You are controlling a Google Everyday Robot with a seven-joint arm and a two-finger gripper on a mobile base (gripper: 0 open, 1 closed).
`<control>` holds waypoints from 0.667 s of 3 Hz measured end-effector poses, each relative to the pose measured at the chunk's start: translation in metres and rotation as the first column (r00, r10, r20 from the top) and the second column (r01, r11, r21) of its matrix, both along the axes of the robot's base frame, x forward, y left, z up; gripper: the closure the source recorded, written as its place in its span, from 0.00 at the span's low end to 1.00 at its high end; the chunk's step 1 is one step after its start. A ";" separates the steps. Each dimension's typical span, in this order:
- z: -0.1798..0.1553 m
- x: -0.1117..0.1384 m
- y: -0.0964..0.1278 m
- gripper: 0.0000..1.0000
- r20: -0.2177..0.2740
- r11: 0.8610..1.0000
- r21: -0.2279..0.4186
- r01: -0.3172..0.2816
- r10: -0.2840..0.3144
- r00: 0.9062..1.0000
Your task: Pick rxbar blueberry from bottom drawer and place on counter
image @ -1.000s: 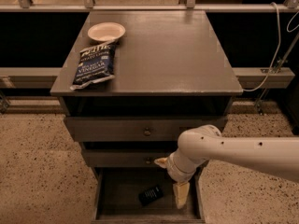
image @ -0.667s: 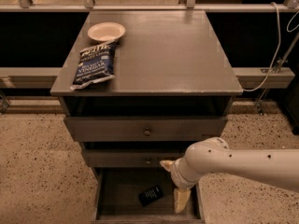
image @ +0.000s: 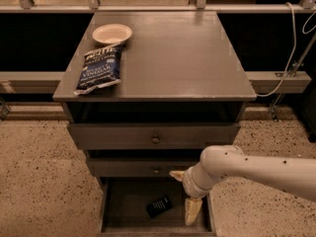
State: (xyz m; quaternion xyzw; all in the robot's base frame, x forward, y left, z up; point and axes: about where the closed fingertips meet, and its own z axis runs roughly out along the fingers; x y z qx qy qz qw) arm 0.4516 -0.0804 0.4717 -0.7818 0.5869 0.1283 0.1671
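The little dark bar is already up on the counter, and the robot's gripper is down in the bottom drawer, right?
No. The camera view shows the rxbar blueberry lying in the bottom drawer, not on the counter. The gripper is still above that drawer, to one side of the bar.

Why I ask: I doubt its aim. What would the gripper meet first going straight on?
Probably the drawer floor, right of the rxbar; the gripper points down beside it, though depth is unclear.
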 end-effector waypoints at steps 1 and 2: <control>-0.026 0.014 0.013 0.00 -0.043 0.981 0.188 0.043 -0.036 0.998; -0.067 0.023 -0.012 0.00 -0.022 0.877 0.452 0.165 -0.174 0.985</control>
